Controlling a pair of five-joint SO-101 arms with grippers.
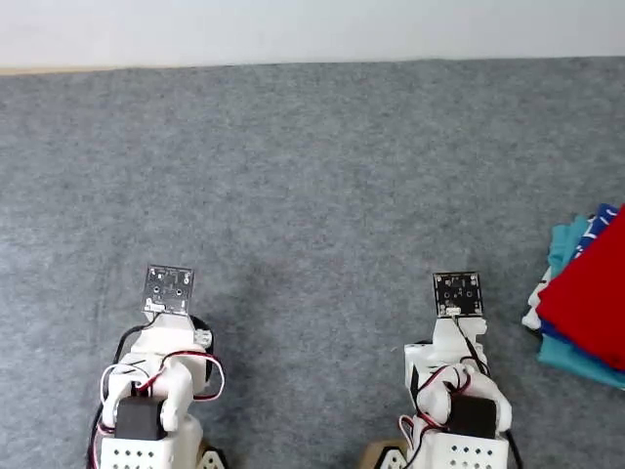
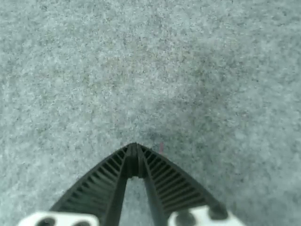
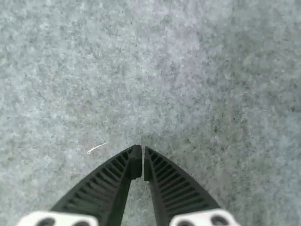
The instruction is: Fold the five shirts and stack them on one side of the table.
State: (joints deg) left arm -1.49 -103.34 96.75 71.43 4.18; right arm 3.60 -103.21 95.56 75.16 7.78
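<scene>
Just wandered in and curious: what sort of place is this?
Probably a robotics lab bench: one robot arm beside another on a grey fabric-covered table, with a stack of shirts at its edge.

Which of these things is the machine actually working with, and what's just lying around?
Part of the job: stack of cloth shirts, red on top, on the robot's right; left gripper and right gripper, both shut.
Lying about: grey felt table cover; small white thread on it.
</scene>
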